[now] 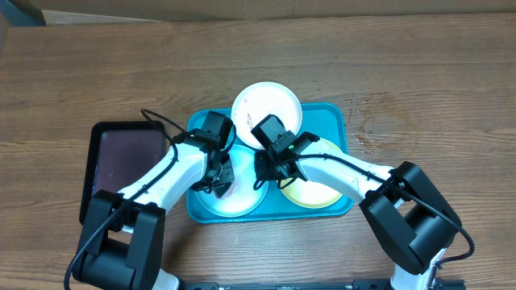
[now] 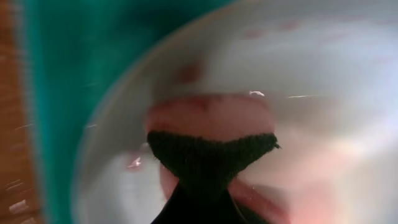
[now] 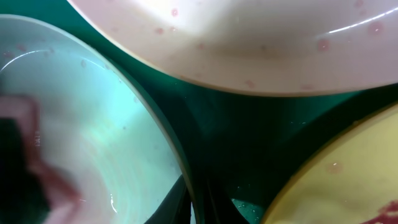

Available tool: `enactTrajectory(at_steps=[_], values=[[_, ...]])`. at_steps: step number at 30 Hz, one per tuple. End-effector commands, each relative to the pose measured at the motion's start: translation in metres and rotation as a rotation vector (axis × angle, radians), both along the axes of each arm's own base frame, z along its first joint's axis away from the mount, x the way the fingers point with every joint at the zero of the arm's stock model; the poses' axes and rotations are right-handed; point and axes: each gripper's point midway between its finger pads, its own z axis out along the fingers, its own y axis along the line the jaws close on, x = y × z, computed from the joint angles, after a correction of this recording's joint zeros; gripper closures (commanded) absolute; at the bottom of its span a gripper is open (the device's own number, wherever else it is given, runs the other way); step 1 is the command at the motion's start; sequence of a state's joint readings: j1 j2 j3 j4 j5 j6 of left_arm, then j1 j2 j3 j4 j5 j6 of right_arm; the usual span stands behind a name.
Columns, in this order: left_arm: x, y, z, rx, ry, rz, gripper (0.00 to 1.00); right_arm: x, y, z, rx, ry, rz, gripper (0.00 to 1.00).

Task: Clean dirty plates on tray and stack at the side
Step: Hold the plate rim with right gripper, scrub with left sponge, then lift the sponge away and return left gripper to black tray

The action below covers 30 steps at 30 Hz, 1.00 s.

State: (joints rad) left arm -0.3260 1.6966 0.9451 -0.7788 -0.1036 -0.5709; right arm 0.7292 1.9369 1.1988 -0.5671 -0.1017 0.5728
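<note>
Left jaws clamped on sponge (image 2: 211,118), sponge pressed on pale blue plate (image 1: 246,201) in tray (image 1: 334,117), right jaws pinching plate rim

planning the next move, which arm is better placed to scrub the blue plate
Left. The left gripper is shut on a sponge pressed on the blue plate, while the right gripper carries no sponge and seems to pinch that plate's rim.

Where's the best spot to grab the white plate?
Probably best to pinch the white plate by its far rim, coming from the far side of the table. That edge sticks out past the tray, so a grip could close over and under it. Its near edge is crowded by the pale blue plate and yellow-green plate.
</note>
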Motion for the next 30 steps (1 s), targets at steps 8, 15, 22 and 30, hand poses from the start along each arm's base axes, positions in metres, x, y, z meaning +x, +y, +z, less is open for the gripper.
enactTrajectory(at_steps=[8,15,22,30], values=[[0.022,0.036,0.044,0.234,-0.012,0.033,0.96,0.012,-0.005,0.001,-0.024,-0.03,-0.029,0.9],[0.036,-0.041,0.042,-0.194,-0.015,-0.026,0.96,0.012,-0.005,0.001,-0.024,-0.03,-0.029,0.9],[0.034,-0.065,0.017,-0.336,-0.03,-0.048,0.96,0.013,-0.004,0.001,-0.021,-0.033,-0.029,0.9],[0.032,-0.033,-0.014,-0.17,-0.018,-0.019,0.96,0.012,-0.005,0.001,-0.024,-0.029,-0.028,0.9]])
